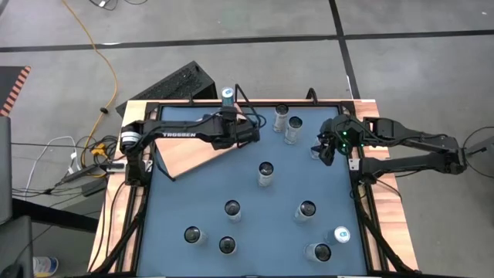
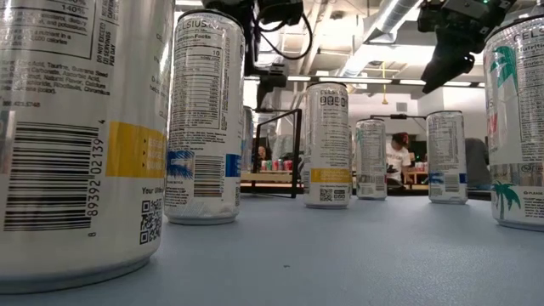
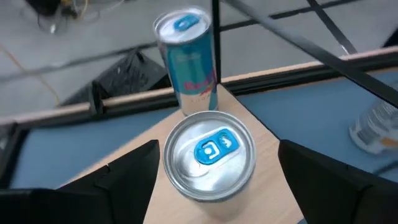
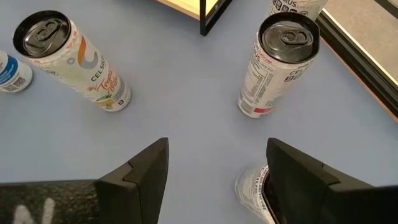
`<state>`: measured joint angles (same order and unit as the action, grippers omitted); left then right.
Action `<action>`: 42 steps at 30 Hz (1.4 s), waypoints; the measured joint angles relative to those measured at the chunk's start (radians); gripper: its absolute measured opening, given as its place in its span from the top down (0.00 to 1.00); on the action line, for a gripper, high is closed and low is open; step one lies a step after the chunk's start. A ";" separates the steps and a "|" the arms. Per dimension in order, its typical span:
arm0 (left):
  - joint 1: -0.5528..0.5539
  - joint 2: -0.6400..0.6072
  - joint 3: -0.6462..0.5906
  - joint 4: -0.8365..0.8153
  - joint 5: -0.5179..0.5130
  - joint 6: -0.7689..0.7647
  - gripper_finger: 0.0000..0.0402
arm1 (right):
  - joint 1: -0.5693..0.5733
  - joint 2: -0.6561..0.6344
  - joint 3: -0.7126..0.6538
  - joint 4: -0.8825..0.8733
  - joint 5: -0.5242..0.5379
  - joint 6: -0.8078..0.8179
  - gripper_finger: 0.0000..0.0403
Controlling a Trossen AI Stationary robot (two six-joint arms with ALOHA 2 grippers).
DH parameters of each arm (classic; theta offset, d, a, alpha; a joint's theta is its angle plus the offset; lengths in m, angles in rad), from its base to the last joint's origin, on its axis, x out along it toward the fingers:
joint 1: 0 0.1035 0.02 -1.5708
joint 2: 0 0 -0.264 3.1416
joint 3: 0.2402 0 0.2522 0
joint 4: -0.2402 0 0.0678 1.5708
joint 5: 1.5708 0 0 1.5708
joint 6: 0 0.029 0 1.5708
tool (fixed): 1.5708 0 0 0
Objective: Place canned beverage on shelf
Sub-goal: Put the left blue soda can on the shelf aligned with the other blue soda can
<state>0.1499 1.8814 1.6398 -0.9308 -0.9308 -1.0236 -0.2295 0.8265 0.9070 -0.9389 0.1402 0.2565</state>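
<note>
Left wrist view, blue-tabbed can (image 3: 210,163) between spread fingers (image 3: 127,177)

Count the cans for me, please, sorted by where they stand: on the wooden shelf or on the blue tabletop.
Cans on the shelf: 2
Cans on the blue tabletop: 10, one mostly hidden under the right gripper
Total: 12 cans
</note>
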 joint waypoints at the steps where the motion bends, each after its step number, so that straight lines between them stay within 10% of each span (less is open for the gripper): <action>1: -0.005 -0.006 0.000 -0.001 0.000 0.032 0.22 | 0.000 0.000 0.000 0.000 0.000 0.000 0.37; 14: -0.076 -0.247 -0.028 0.083 0.193 0.742 0.21 | 0.000 0.000 0.000 -0.011 0.000 -0.019 0.37; 24: 0.006 -0.652 -0.517 0.701 0.663 1.176 0.21 | 0.000 0.000 0.000 -0.010 0.000 -0.029 0.37; 32: 0.144 -0.725 -0.769 0.947 0.843 1.268 0.21 | -0.001 0.000 0.000 -0.010 0.000 -0.029 0.37; 42: 0.369 -0.701 -0.796 0.999 1.061 1.231 0.21 | -0.002 0.000 0.000 -0.007 0.011 -0.029 0.37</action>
<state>0.5194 1.1801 0.8440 0.0680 0.1298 0.2071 -0.2310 0.8268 0.9073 -0.9457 0.1515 0.2276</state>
